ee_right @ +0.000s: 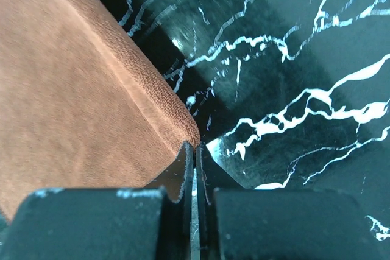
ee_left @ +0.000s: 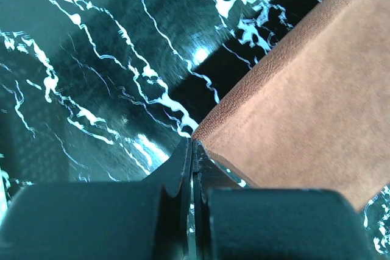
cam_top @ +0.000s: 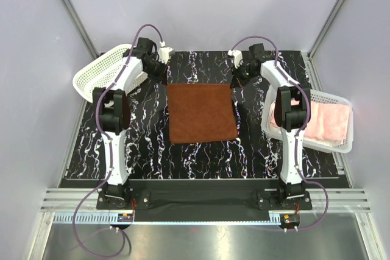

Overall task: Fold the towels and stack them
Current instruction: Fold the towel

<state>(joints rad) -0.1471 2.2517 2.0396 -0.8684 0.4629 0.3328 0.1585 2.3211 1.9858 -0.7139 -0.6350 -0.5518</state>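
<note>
1. A black table with white marble veining fills the middle of the overhead view, with the two arms reaching across it from the near edge.
2. A rust-brown towel is stretched out at the table's centre, between the two arms, its far edge held up off the table by the two grippers.
3. A white lattice basket sits tilted at the table's far left corner. A second white lattice basket sits at the right edge.
4. A pale pink towel lies bunched inside the right-hand basket.
5. The left gripper is at the brown towel's far left corner. Its fingers are pressed together, with the tips right against the point of the corner. The cloth is caught between them.
6. The right gripper is at the towel's far right corner, clenched the same way, its tips meeting the cloth's edge. It grips the towel too.
</note>
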